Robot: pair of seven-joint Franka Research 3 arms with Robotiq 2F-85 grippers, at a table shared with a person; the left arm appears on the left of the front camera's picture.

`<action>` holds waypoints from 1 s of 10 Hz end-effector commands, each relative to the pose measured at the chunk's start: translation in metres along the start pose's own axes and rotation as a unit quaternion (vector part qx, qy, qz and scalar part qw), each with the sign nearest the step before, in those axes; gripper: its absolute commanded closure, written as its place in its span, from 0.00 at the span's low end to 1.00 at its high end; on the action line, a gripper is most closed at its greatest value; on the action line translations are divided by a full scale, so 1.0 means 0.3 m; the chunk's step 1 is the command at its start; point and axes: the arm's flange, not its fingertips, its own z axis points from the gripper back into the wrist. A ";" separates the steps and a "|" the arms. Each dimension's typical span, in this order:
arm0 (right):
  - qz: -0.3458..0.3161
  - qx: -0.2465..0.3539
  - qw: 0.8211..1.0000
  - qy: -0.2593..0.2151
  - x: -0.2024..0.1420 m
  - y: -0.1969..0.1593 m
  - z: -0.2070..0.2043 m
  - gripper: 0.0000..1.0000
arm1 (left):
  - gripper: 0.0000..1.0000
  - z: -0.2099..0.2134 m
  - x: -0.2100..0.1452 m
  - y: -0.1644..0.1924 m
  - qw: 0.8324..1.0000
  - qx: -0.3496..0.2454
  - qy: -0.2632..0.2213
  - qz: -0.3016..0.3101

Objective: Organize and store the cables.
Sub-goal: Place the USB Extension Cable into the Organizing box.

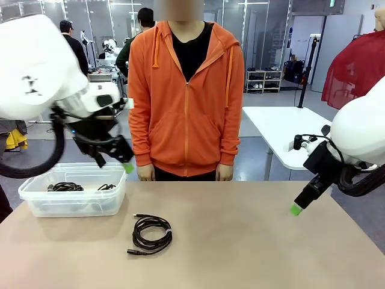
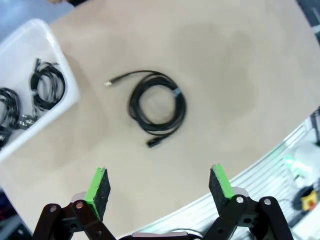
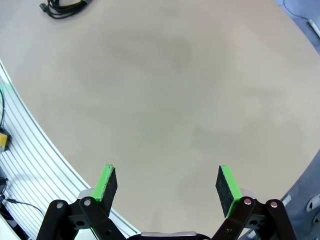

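One coiled black cable lies on the tan table in front of the person, also seen from above as the same cable and at a corner as the cable. More coiled cables rest inside the clear bin; those cables lie in the bin at the left wrist view's left. My left gripper hangs open above the bin's right end, its gripper empty. My right gripper hovers open over the table's right side, its gripper empty.
A person in an orange hoodie stands at the far edge, hands down by the table. A white table stands behind at the right. The metal frame edge borders the table on my side.
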 end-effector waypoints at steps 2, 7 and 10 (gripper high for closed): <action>-0.005 -0.006 1.000 0.003 -0.002 -0.004 0.007 0.00 | 0.00 -0.162 0.153 -0.106 0.993 -0.029 0.068 0.090; -0.005 -0.006 1.000 0.003 -0.002 -0.004 0.007 0.00 | 0.00 -0.576 0.229 -0.177 0.970 -0.015 0.160 0.183; -0.005 -0.006 1.000 0.003 -0.002 -0.004 0.007 0.00 | 0.00 -0.657 0.195 -0.183 0.961 -0.008 0.183 0.206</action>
